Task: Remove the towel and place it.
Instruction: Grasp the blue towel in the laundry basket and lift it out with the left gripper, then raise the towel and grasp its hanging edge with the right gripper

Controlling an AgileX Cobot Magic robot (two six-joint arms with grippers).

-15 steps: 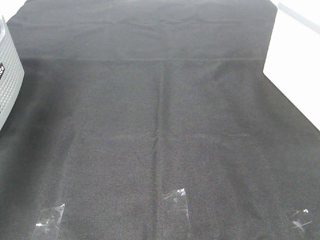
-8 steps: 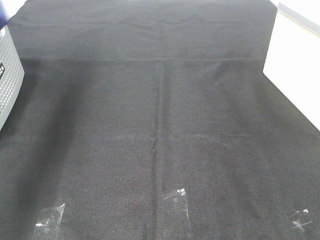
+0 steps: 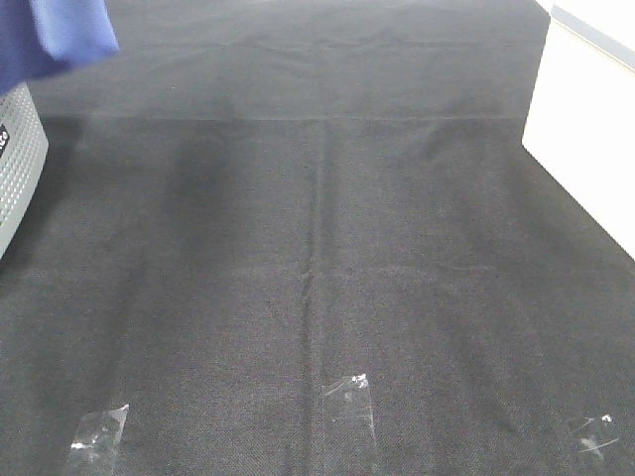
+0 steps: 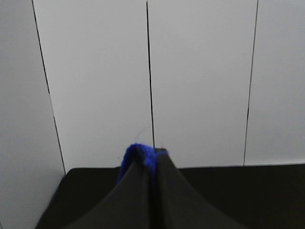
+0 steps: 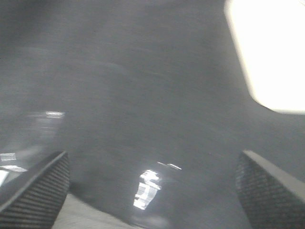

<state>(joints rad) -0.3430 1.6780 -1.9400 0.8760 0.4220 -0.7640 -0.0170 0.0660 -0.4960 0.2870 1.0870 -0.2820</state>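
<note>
Towel [image 4: 132,158] pinched in closed left end effector [image 4: 153,156].

Towel [image 3: 55,35] cut at exterior view's corner; mostly hidden inside left hand [image 4: 153,152]; right wrist view blurred.

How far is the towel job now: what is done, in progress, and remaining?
Done: the towel is lifted, hanging at the far left edge. In hand: the left pincer is shut on a fold of it. Left: setting it down, likely on the black cloth; not yet done. The right pincer is open and empty.
</note>
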